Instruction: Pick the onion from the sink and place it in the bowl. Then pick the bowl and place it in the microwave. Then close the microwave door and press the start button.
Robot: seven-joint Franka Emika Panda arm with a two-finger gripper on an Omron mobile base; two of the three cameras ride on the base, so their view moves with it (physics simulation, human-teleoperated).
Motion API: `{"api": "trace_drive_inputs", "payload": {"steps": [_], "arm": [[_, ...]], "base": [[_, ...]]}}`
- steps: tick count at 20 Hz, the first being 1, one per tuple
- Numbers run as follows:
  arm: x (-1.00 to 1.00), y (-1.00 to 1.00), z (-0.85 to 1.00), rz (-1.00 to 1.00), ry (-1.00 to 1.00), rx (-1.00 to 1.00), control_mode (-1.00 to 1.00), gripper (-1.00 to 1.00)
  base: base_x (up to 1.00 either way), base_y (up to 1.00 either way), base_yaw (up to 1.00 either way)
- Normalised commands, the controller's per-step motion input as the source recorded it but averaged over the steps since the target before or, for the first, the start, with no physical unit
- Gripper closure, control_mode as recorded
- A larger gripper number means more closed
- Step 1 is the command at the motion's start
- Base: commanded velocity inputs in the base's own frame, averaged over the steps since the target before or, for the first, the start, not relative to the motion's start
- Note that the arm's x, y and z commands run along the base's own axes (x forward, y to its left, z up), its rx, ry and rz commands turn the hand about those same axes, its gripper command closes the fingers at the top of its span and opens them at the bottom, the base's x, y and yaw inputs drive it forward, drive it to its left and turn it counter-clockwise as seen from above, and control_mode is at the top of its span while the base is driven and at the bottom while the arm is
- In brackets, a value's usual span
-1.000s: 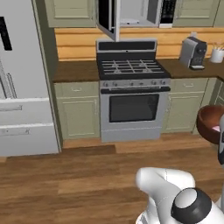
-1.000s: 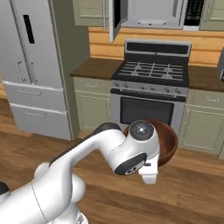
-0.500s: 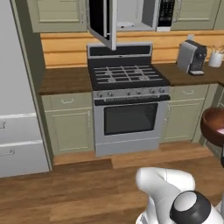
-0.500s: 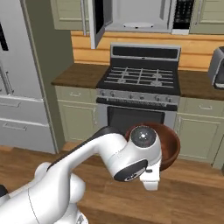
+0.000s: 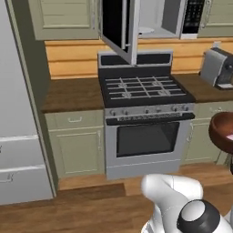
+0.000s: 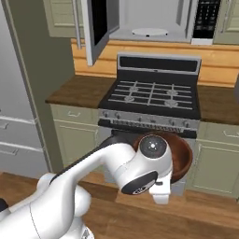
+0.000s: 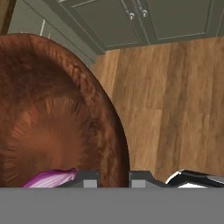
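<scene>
The fingers (image 7: 113, 178) are closed on the rim of the bowl (image 7: 57, 113), one tip inside the rim and one outside, as the hand view shows at its lower edge. The reddish-brown bowl hangs in the air over the wooden floor (image 7: 175, 100), carried low in front of the range (image 6: 154, 100). Inside the bowl, close to the fingers, lies the onion (image 7: 50, 178), a purple sliver with pale streaks.

From the right base view the bowl (image 6: 179, 154) shows behind the white wrist, level with the oven door and apart from it. From the left base view the bowl (image 5: 222, 132) sits at the right edge of the picture, before the green cabinets.

Above the range the microwave (image 6: 154, 21) stands open, its grey inside lit and a pale round plate on its floor. The microwave door (image 6: 93, 28) is swung out to the left, black glass facing the room. The keypad is at the microwave's right end. A wooden counter (image 5: 73, 93) runs left of the range, and a grey toaster-like box (image 5: 217, 68) stands on the counter to the right
</scene>
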Motion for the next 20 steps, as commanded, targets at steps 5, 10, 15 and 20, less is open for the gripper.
{"api": "trace_drive_inputs", "payload": {"steps": [5,10,15,20], "arm": [[0.00,0.00,0.00,0.00,0.00,0.00,1.00,1.00],[0.00,0.00,0.00,0.00,0.00,0.00,1.00,1.00],[0.00,0.00,0.00,0.00,0.00,0.00,1.00,1.00],[0.00,0.00,0.00,0.00,0.00,0.00,1.00,1.00]], "base": [[0.70,0.26,0.13],[0.82,-0.16,0.13],[0.79,-0.15,0.15],[0.47,-0.45,0.15]]}}
